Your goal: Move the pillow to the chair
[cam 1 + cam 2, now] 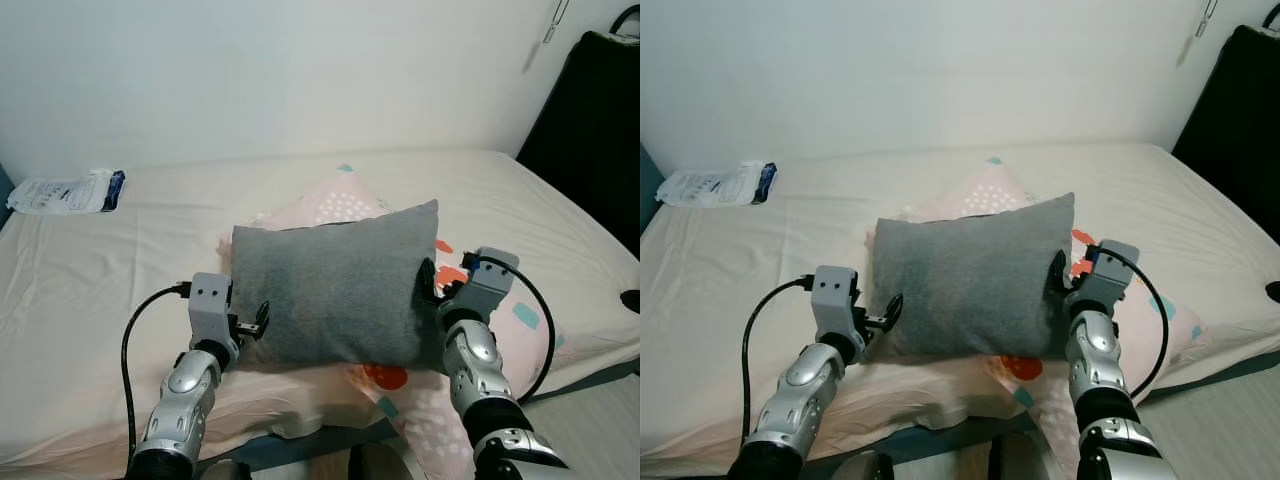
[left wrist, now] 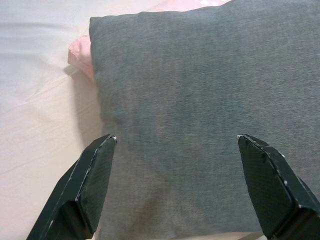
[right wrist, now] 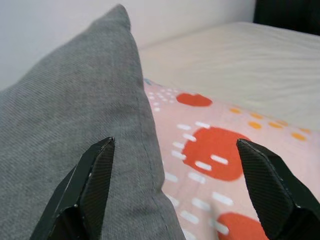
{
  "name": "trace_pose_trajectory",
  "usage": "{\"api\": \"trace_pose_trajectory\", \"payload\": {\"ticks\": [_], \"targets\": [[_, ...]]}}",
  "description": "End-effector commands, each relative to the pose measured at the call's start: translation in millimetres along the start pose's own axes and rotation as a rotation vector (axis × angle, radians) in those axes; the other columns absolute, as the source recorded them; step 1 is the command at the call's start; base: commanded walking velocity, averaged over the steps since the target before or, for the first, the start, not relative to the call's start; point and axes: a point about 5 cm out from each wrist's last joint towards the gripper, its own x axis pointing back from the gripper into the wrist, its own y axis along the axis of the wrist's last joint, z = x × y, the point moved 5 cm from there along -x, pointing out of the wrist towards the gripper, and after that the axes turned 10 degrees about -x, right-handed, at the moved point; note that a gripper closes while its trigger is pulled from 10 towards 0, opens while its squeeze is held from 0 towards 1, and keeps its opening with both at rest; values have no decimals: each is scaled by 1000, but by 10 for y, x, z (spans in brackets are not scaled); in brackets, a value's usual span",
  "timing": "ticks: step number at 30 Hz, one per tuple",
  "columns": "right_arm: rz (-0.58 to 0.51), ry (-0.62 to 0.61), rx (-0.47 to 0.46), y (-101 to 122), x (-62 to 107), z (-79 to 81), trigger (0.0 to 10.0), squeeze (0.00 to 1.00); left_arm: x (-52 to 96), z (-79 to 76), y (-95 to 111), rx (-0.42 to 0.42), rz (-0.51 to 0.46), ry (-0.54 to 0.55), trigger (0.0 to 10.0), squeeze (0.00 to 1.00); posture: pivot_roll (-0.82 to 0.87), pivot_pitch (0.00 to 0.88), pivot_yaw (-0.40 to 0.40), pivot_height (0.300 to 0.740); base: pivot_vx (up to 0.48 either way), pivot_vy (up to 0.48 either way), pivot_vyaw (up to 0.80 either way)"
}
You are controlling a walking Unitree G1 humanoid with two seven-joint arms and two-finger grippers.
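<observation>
Grey pillow lies on the bed, atop a pink patterned pillow. Left gripper and right gripper flank its sides, fingers spread wide, gripping nothing. Lifting and carrying to the chair remain undone.

The scene is being viewed from the head by two eyes set side by side, both looking forward and down over the bed toward the white wall — almost the same field is being shared, slightly shifted sideways. The grey pillow is being looked at very closely from the left wrist, along the left gripper. From the right wrist, the pillow's edge and the patterned pillow beneath are being seen close up, past the right gripper.
</observation>
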Motion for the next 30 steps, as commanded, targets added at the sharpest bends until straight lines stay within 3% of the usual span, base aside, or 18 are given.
{"api": "trace_pose_trajectory", "payload": {"ticks": [1,11,12,14,20,23,24,27,30], "targets": [[-15,-25,-34,38,2,-74,10000,1000,25,26,-31,13,13,2,10000,0,5,0,-82,629,0,0,0],[70,76,-60,-80,-16,37,10000,1000,21,83,3,6,4,25,10000,0,12,0,-86,629,0,0,0],[115,149,-98,-133,-17,137,10000,1000,23,104,14,4,2,33,10000,0,12,0,-87,629,0,0,0],[122,164,-108,-140,-16,159,10000,1000,24,108,16,4,2,33,10000,0,12,0,-87,629,0,0,0],[260,253,-327,-316,27,303,10000,1000,19,118,23,4,1,39,10000,0,13,0,-89,629,0,0,0],[324,235,-320,-436,68,268,10000,1000,18,106,31,-3,-1,35,10000,0,14,0,-91,629,0,0,0],[369,197,-292,-532,105,182,10000,1000,21,95,28,-6,-1,33,10000,0,13,0,-94,629,0,0,0],[382,188,-292,-557,118,157,10000,1000,22,91,26,-7,0,33,10000,0,14,0,-95,629,0,0,0],[416,146,-401,-613,144,76,10000,1000,30,76,10,-12,3,30,10000,0,15,0,-99,629,0,0,0]]}}
